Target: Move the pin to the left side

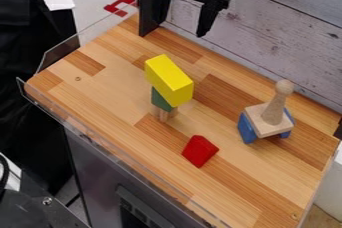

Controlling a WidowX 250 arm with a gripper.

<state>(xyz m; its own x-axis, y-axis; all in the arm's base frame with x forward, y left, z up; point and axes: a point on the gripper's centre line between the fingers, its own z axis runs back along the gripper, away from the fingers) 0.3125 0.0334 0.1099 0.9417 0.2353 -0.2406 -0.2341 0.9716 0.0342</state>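
Observation:
The gripper [182, 26] hangs at the top of the view, high and near the grey plank wall. It is open, its fingers wide apart with nothing between them. Well to its lower right is the pale wooden pin [274, 107], upright with a round knob on top and a flared lower part. Under it lies a square wooden plate [259, 126], resting on blue supports [247, 129] on the right part of the table.
Left of the pin, a yellow block [169, 80] sits tilted on a green piece [161, 100] with a wooden part below. A red block [200, 151] lies nearer the front. Clear panels edge the wooden table [113, 99]; a red clamp [120, 5] is beyond its upper left corner.

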